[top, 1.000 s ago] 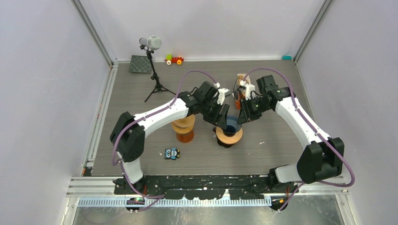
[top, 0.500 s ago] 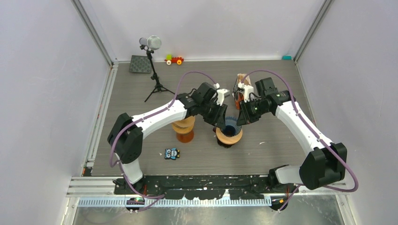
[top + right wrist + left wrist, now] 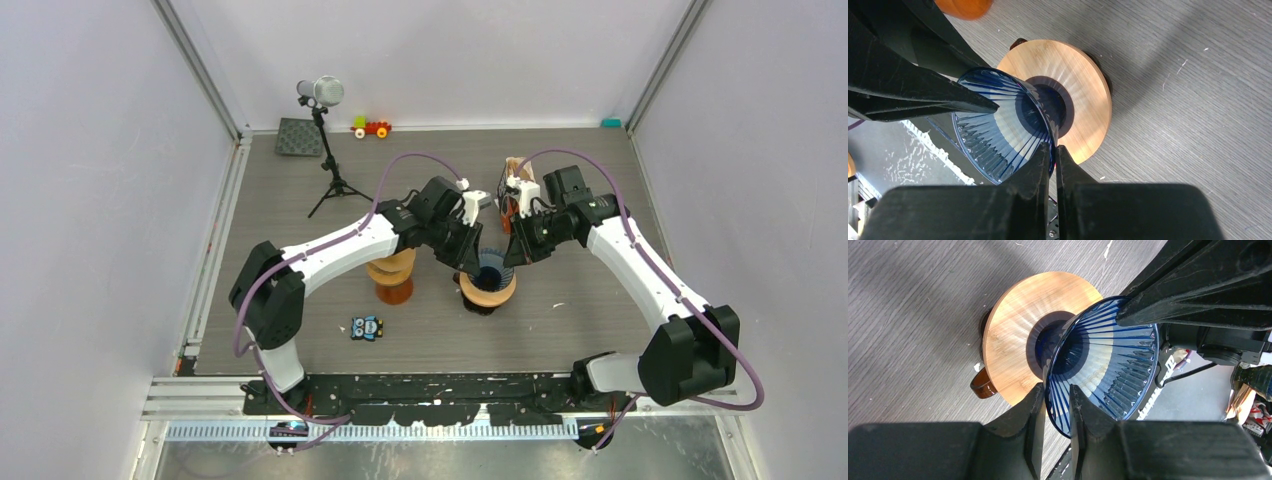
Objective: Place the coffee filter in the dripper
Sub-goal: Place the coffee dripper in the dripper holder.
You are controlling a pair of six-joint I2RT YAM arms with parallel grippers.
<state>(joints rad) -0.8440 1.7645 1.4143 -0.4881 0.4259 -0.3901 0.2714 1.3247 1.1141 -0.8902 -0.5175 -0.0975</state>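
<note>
Your left tool [image 3: 1057, 392]: narrow, astride the dripper [image 3: 1108, 357] rim; grip unclear.
Your right tool [image 3: 1053, 152]: pinching the opposite rim.
Dripper: centre of the top view, on a wooden ring [image 3: 1013, 315].

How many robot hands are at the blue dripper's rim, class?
2. The left hand straddles the blue dripper at its left rim; the right hand pinches the right rim. Neither is hidden.

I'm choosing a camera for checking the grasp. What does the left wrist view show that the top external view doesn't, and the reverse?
Only left wrist: the left end effector straddling the blue dripper at its rim, one finger inside, one outside. Only top external: the microphone stand and toy car. Both: the dripper on its wooden ring, with the right end effector at the opposite rim.
</note>
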